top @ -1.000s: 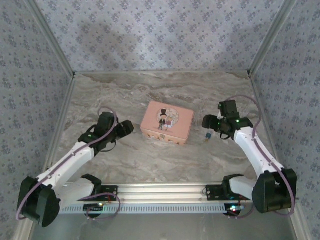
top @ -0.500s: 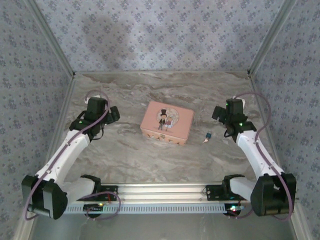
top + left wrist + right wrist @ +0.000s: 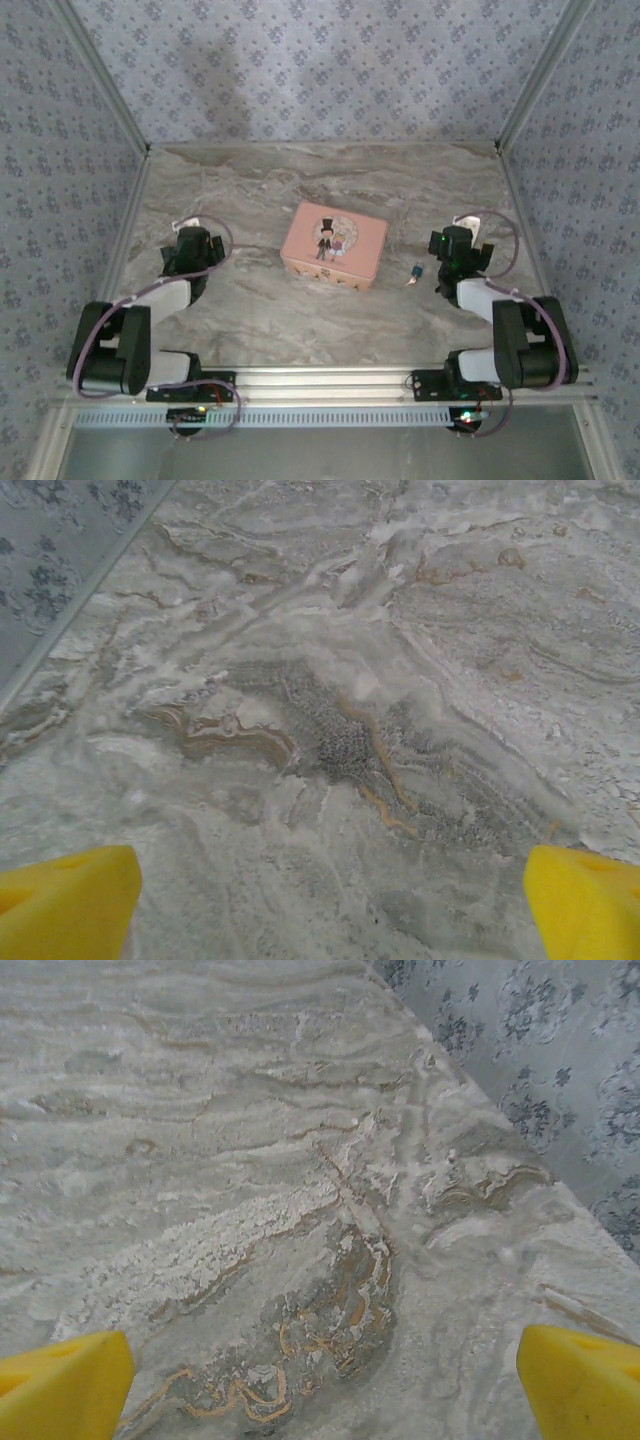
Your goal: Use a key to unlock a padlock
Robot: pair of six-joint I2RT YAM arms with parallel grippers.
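One tiny blue-teal padlock (image 3: 415, 269) lies on the marble table (image 3: 300, 180), just right of the one pink tin (image 3: 334, 245). A pale sliver at its near end may be the key (image 3: 408, 282), though it is too small to tell. Two grippers flank them: the left gripper (image 3: 330, 905) and right gripper (image 3: 325, 1385) each spread yellow fingers (image 3: 70, 900) wide above bare marble, holding nothing.

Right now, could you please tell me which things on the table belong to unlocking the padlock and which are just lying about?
For the job:
- padlock
- key, right at the padlock; too small to tell whether it is inserted

Just lying about:
- pink tin, left of the padlock and apart from it
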